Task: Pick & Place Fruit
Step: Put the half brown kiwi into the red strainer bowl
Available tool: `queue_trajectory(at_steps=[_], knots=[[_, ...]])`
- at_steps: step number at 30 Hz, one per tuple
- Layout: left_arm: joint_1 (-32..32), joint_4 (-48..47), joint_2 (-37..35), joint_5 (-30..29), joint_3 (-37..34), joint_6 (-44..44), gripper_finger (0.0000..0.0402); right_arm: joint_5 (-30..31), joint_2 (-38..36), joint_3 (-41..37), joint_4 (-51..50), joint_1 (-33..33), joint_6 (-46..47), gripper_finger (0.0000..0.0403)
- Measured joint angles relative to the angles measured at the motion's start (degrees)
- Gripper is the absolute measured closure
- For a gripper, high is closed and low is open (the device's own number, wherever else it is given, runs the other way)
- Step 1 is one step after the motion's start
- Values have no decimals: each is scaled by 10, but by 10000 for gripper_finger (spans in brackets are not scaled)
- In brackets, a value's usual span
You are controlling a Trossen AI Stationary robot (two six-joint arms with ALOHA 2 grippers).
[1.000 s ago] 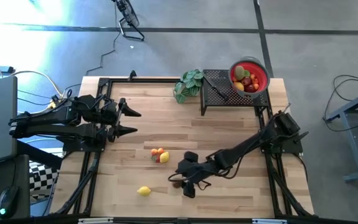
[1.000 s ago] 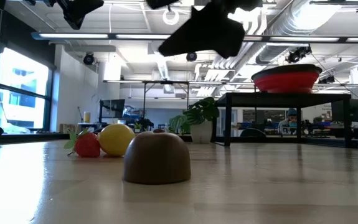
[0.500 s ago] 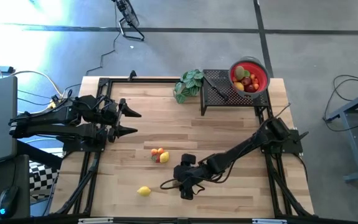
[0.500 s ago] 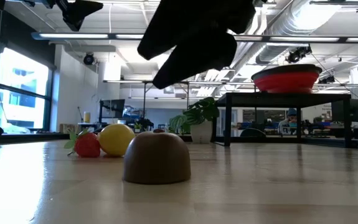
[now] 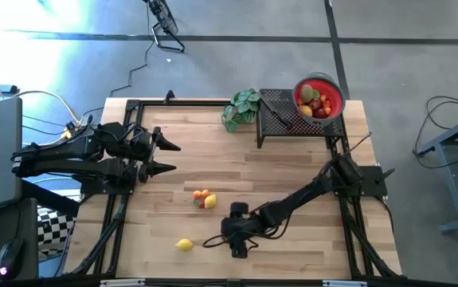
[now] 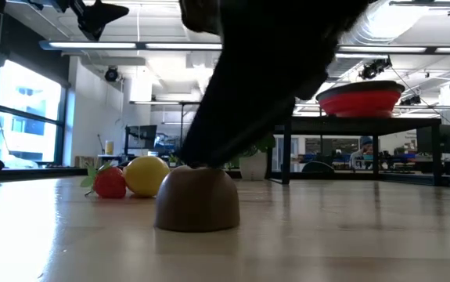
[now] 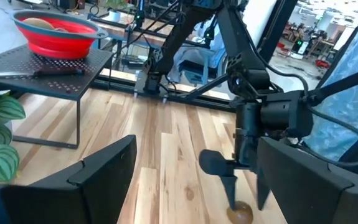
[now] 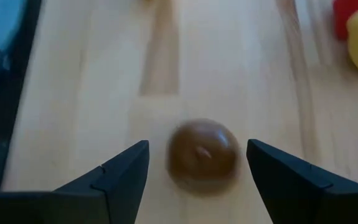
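High view over the worktop [image 5: 292, 167]: the right gripper [image 5: 230, 237] hangs low at the near middle, directly above a brown toy fruit [image 8: 202, 153] that sits on the wood between its spread fingers, not yet gripped. The right wrist view shows both fingers well clear of the fruit on either side, and the low view shows the arm's dark bulk right over the brown dome. The left gripper [image 5: 167, 156] waits with fingers open at the left side of the worktop, well apart from any fruit.

The task looks partly done. A red bowl [image 5: 332, 94] stands on a black mesh stand [image 5: 280, 119] at the far right corner and already holds several fruits in red, green and orange; an exact count cannot be made. Outside the bowl there remain the brown fruit under the right gripper, a small cluster of orange, red and yellow fruit [image 5: 204, 198] near the middle of the worktop, and a lone yellow fruit [image 5: 184, 245] at the near edge, left of the gripper. Each of these, by the look of things, has yet to be carried to the bowl.

A green leafy plant [image 5: 241, 108] stands just left of the stand, holding nothing
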Motion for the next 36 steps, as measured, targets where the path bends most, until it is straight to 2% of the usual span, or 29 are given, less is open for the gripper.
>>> queue_trajectory(at_steps=[11,23,36], knots=[[0,-14,0,-3,0,0,75,-4,33,2,20,0,-9,140],[0,-14,0,-3,0,4,75,-1,38,2,18,0,-11,140],[0,-11,0,-3,0,4,75,5,-5,0,-13,-18,-13,140]])
